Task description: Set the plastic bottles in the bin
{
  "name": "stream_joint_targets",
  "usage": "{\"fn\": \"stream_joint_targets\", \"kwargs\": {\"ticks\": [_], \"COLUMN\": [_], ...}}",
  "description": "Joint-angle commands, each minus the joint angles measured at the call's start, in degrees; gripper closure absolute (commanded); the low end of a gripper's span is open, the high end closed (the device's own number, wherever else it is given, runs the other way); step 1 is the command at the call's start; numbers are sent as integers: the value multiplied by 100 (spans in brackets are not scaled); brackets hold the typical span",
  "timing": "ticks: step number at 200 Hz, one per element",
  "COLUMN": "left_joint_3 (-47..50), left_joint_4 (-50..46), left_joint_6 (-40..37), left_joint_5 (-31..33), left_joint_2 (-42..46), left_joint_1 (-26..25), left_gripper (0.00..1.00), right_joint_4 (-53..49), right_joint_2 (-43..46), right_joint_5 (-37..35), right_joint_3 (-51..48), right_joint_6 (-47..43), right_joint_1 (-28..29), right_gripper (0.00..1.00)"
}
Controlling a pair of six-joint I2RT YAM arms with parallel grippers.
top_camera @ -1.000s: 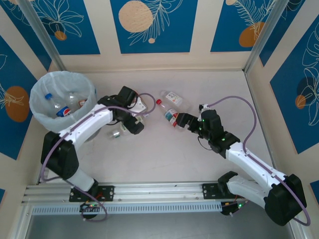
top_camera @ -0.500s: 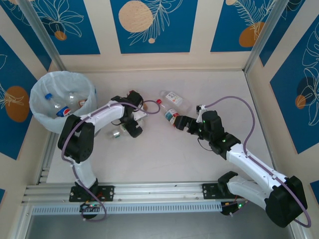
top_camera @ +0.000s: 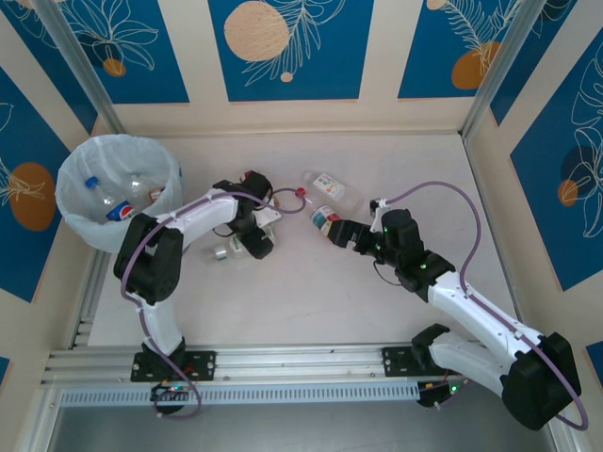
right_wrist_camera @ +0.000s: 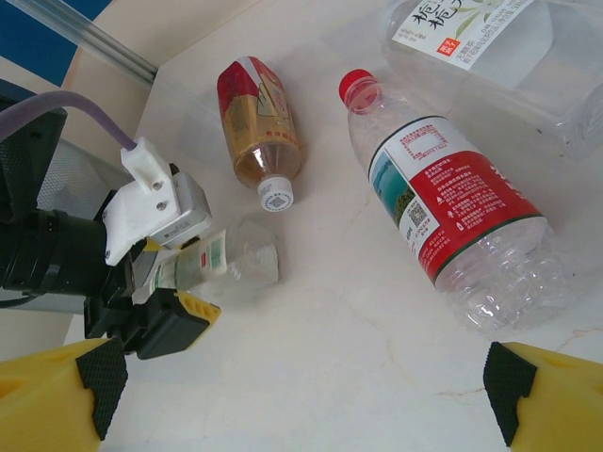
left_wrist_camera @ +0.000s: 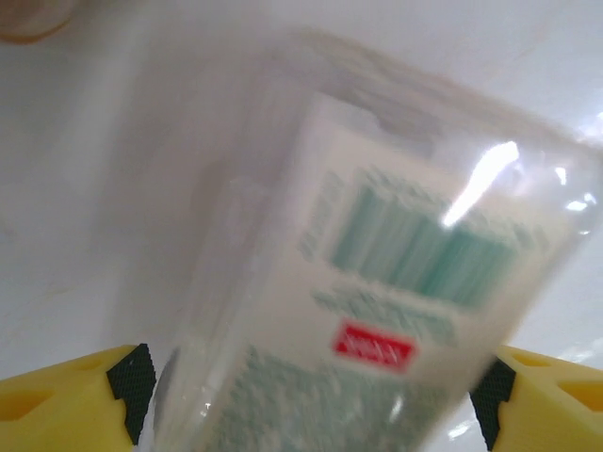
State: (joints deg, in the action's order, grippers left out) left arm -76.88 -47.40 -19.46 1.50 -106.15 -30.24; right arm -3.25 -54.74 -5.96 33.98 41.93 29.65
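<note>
1. The counter [top_camera: 311, 301] beneath me is pale and smooth, with faint veins like marble.
2. The bin [top_camera: 68, 202] stands at the far left of the counter. It is round and grey, lined with a crinkled translucent white bag. Some clear bottles lie inside it, among them a blue-labelled bottle [top_camera: 118, 211].
3. My right arm [top_camera: 471, 306] runs from the near right corner diagonally up and left, its wrist raised near the loose bottles at the counter's middle.
4. My left arm [top_camera: 184, 221] rises from its base, folds sharply at the elbow beside the bin and reaches right, its wrist low over the counter.
5. My left jaws [left_wrist_camera: 311, 391] stand wide astride the green-and-white bottle [left_wrist_camera: 377, 311]. This thin, clear, glossy bottle lies on the counter. My black pads [left_wrist_camera: 130, 377] sit at either side of it, and I cannot tell whether they are pressing it.
6. My right jaws [right_wrist_camera: 306, 377] are spread wide and hold nothing. The red-and-white bottle [right_wrist_camera: 443, 202] lies on its side just ahead of them, untouched, its clear base ribbed.
7. A white-labelled bottle [right_wrist_camera: 490, 38], clear and dimpled, lies just beyond the red-and-white one.
8. The brown bottle [right_wrist_camera: 256, 118], wrapped in red and tan, lies behind my left gripper, its white cap [right_wrist_camera: 275, 195] pointing toward the green-and-white bottle.
9. The red cap [right_wrist_camera: 356, 87] tops the red-and-white bottle.
</note>
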Motion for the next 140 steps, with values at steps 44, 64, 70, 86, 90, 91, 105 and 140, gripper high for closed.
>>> {"fn": "stream_joint_targets", "kwargs": {"ticks": [44,64,70,86,90,91,105,140], "left_joint_3": [79,77,89,153,168,167,228,358], "left_joint_4": [-48,-115,-108,24,60,71,178,399], "left_joint_6": [208,195,197,161,161,162,162,151], "left_joint_5": [225,303,299,246,246,246,263,281], "left_joint_2": [-211,-371,-400,-443,-442,-442,-386,-108], "left_joint_1": [-149,-167,-173,-182,-179,-177,-184,-193], "left_gripper": [17,18,18,20,21,21,23,33], "right_joint_4": [175,186,184,184,185,184,158,154], "right_joint_2": [95,73,64,67,68,68,64,66], "right_joint_5": [-15,-28,-41,-52,-55,-55,-55,-55], "right_joint_3": [-24,-27,-31,-48,-42,-45,-40,-47], "right_joint_6": [-22,-3,14,49,52,52,52,47], "right_joint_1": [42,37,43,42,41,41,42,41], "right_gripper": [1,0,0,1,1,0,0,0]}}
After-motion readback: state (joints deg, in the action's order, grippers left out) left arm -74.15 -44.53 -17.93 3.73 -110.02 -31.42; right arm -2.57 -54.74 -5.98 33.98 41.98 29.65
